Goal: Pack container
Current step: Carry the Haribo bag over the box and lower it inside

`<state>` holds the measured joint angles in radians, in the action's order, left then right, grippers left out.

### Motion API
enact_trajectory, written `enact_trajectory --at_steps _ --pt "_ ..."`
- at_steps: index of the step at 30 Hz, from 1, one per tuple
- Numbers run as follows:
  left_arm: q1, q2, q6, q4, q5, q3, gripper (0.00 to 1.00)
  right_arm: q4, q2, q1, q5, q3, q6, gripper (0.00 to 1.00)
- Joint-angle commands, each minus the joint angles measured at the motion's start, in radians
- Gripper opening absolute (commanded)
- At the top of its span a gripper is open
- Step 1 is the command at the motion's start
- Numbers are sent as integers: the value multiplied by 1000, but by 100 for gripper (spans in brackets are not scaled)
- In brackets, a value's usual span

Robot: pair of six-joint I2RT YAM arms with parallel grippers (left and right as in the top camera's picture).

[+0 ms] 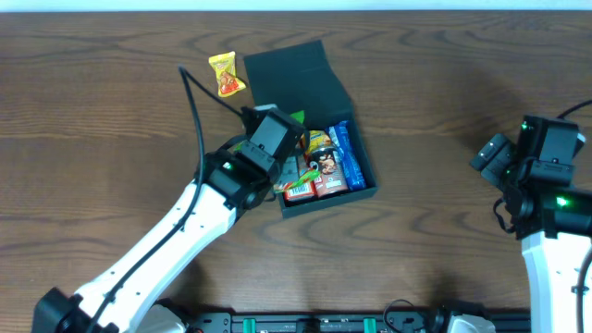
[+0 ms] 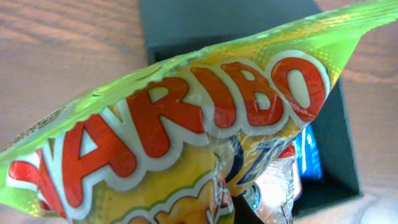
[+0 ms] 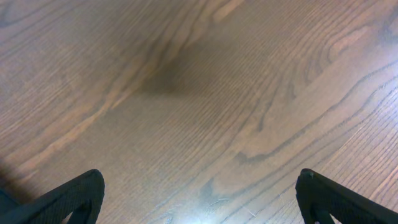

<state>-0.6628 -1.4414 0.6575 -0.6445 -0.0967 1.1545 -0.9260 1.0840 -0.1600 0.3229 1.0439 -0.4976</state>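
My left gripper (image 1: 289,148) hangs over the left side of the dark green, matte, square rigid container (image 1: 326,201) at mid-table. Its fingers are hidden, but I judge them to be pinching the crinkly yellow-green plastic sweet packet (image 2: 186,124); my right gripper (image 3: 199,202) is spread wide over the brown wooden table (image 1: 435,74). The box looks light and stiff and may slide, so I would grip its wall rim or the free edge of its opened flap lid (image 1: 294,69).

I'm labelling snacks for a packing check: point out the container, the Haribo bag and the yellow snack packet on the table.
container (image 1: 294,72), overhead view, on its open lid flap.
Haribo bag (image 2: 186,124), left wrist view, on the red lettering of its front.
yellow snack packet (image 1: 227,76), overhead view, on its middle.
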Motion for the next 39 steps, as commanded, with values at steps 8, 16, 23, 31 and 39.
enact_trajectory --at_steps 8,16,23,31,39 --pt "2 -191 108 137 129 22 9 -2 -1 -11 17 -2 -18 99" --pt "1 -285 151 187 176 22 37 -2 -1 -11 17 -2 -18 99" --pt "2 -239 134 175 179 110 41 -2 -1 -11 17 -2 -18 99" --pt "1 -209 43 -23 85 219 45 -2 -1 -11 17 -2 -18 99" --pt "1 -213 -7 -51 57 225 16 -2 -1 -11 17 -2 -18 99"
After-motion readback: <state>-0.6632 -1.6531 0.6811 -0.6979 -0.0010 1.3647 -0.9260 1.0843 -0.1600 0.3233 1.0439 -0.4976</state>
